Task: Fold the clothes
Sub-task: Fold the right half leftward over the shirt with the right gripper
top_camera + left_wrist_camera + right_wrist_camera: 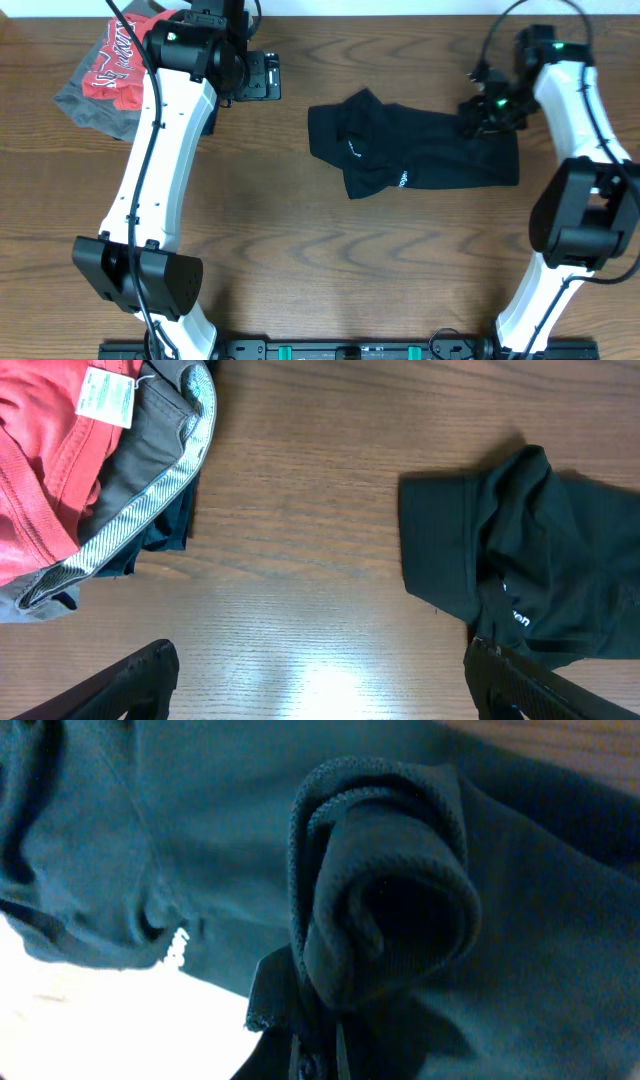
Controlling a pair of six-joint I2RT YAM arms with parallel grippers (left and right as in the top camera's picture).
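A black garment (410,150) lies crumpled on the wooden table, centre right. My right gripper (482,112) is at its upper right corner. In the right wrist view the jaws (320,1055) are shut on a bunched, rolled fold of the black fabric (390,900), which fills the frame. My left gripper (255,75) is near the far edge, left of the black garment. In the left wrist view its fingers (320,690) are wide open and empty above bare wood, with the black garment (530,570) to their right.
A pile of clothes sits at the far left: a red garment (120,60) on a grey one (95,110). The left wrist view shows the red garment (40,450) and the grey one (140,480) with a white label (107,395).
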